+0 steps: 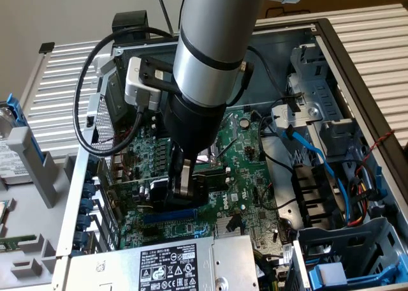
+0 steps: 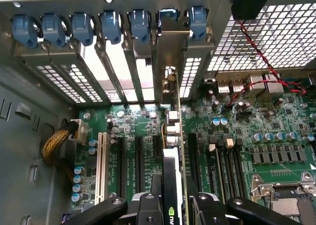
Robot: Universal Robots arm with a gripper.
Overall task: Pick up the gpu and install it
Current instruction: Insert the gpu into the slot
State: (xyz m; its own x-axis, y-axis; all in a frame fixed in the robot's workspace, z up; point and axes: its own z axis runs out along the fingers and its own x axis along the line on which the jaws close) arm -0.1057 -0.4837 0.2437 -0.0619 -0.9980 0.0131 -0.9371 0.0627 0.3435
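Your gripper point(image 2: 175, 207) has its jaws drawn in narrow on the gpu point(image 2: 171, 173), one finger on each face of the card. The gpu stands upright on edge on the motherboard point(image 2: 276, 136), in line with the board's long black expansion slots. You cannot tell whether its connector is fully seated. Its bracket end reaches the rear openings at the motherboard's edge, under the blue clips point(image 2: 109, 25). The arm point(image 1: 213, 42) hangs over the motherboard's middle.

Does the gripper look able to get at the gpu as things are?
Yes, it seems so: the gripper is closed on the gpu, which stands on edge over the motherboard, with nothing between them.
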